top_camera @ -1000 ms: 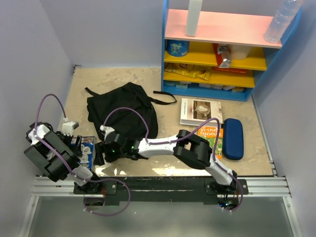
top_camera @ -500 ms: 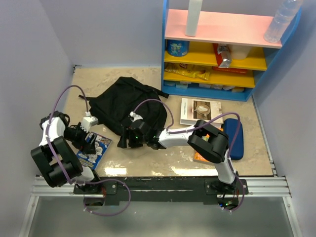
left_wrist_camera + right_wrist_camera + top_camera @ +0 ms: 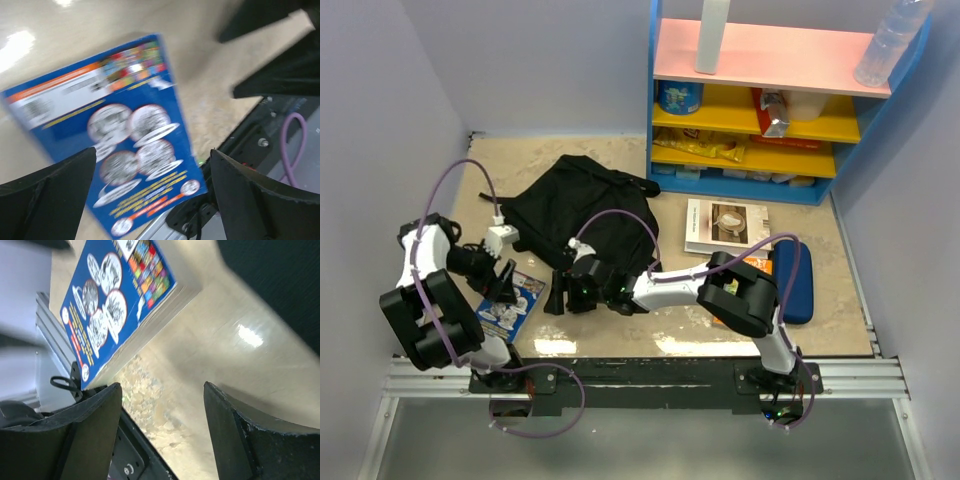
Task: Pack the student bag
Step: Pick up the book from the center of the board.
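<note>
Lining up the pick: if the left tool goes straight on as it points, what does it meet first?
The left tool would probably meet the blue book first, though blur hides the depth.

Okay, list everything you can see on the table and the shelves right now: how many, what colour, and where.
backpack: one, black, middle of the table
blue book: one, blue, near left, lying flat
white book: one, white, right of the backpack
orange book: one, orange, mostly hidden under the right arm
pencil case: one, dark blue, near the table's right edge
shelf unit: one, blue frame, pink top, yellow shelves, far right
bottle: one, clear, pink top, right end
cylinder: one, white, pink top
tub: one, blue, upper yellow shelf
table: one, beige
left tool: one, black, open above the blue book
right tool: one, black, open, empty, beside the blue book
</note>
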Robot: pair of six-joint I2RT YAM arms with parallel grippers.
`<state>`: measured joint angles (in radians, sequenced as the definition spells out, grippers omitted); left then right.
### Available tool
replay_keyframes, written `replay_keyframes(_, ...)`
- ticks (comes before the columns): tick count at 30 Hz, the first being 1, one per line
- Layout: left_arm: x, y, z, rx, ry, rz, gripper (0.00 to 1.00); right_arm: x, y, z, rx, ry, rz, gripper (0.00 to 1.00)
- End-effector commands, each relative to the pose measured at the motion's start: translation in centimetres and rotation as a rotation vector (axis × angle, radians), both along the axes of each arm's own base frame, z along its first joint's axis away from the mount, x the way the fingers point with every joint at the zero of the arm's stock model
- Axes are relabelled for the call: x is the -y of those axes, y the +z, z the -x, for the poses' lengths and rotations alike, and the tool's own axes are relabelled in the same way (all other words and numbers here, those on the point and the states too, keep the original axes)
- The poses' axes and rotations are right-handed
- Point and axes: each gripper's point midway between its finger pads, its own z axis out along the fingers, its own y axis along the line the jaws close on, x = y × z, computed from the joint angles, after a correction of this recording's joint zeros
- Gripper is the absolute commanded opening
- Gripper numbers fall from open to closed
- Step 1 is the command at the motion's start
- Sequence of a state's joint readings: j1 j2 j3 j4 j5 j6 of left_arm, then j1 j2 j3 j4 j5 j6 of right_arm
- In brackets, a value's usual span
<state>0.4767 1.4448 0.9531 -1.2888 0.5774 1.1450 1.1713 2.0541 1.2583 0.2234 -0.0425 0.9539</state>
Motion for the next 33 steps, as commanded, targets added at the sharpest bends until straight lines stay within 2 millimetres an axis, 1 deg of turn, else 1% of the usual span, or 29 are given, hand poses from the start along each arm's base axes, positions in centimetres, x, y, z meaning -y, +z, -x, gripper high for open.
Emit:
replay_keyframes(1,-5.1,2.1,-3.6,0.116,0.15,-0.144,1.0,0.4,2.4,-0.6,0.05,-0.051,-0.014,0.69)
replay_keyframes(2,-6.3,2.0,-3.9,0.122,0.185,-0.187,1.0,0.5,2.7,-0.4,0.052,-0.05,-0.018,0.69)
replay_keyframes(3,-8.4,2.1,-4.9,0.158,0.251,-0.293,1.0,0.5,2.7,-0.1,0.053,-0.045,-0.02,0.69)
replay_keyframes(5,-10.1,1.2,-4.8,0.171,0.302,-0.379,1.0,0.3,2.9,0.1,0.066,-0.044,-0.02,0.68)
replay_keyframes(6,-11.5,1.2,-5.2,0.2,0.328,-0.449,1.0,0.2,2.9,0.5,0.072,-0.036,-0.017,0.68)
replay_keyframes(7,-11.6,0.1,-4.3,0.174,0.329,-0.466,1.0,0.1,2.9,0.7,0.073,-0.033,-0.019,0.68)
replay_keyframes(8,-12.6,-0.5,-3.7,0.157,0.337,-0.515,1.0,0.1,2.9,0.8,0.07,-0.032,-0.02,0.66)
replay_keyframes(9,-13.0,-1.6,-3.1,0.147,0.326,-0.535,1.0,0.2,3.0,0.7,0.071,-0.034,-0.025,0.65)
replay_keyframes(10,-13.7,-2.1,-2.7,0.138,0.329,-0.556,0.99,0.2,3.1,0.8,0.071,-0.035,-0.028,0.64)
replay_keyframes(11,-14.8,-2.5,-1.9,0.121,0.355,-0.585,0.98,0.4,2.9,0.8,0.071,-0.039,-0.025,0.63)
replay_keyframes(13,-16.1,-2.7,-1.5,0.132,0.355,-0.613,0.96,0.5,3.2,0.8,0.076,-0.039,-0.034,0.62)
replay_keyframes(14,-16.9,-2.7,-1.0,0.125,0.369,-0.633,0.95,0.6,3.0,0.8,0.073,-0.04,-0.03,0.61)
replay_keyframes(16,-17.7,-2.5,-0.6,0.146,0.345,-0.684,0.93,0.5,3.1,0.8,0.07,-0.04,-0.037,0.6)
replay_keyframes(17,-18.8,-2.3,-0.7,0.167,0.346,-0.746,0.93,0.4,3.2,0.9,0.068,-0.04,-0.042,0.59)
replay_keyframes(18,-18.8,-2.6,-0.1,0.174,0.322,-0.774,0.92,0.3,3.3,0.9,0.068,-0.038,-0.047,0.59)
replay_keyframes(20,-18.7,-2.9,0.3,0.178,0.293,-0.798,0.92,0.3,3.3,0.9,0.064,-0.039,-0.049,0.58)
replay_keyframes(25,-16.1,-4.1,1.5,0.168,0.214,-0.733,0.91,0.3,3.4,1.0,0.06,-0.039,-0.054,0.57)
replay_keyframes(26,-14.8,-4.5,1.9,0.157,0.182,-0.687,0.91,0.4,3.4,1.0,0.058,-0.039,-0.053,0.57)
replay_keyframes(30,-11.7,-4.3,2.4,0.171,0.075,-0.609,0.91,0.4,3.0,1.2,0.043,-0.037,-0.046,0.57)
replay_keyframes(33,-9.3,-4.0,2.1,0.188,0.013,-0.551,0.91,0.4,2.6,1.5,0.022,-0.031,-0.049,0.58)
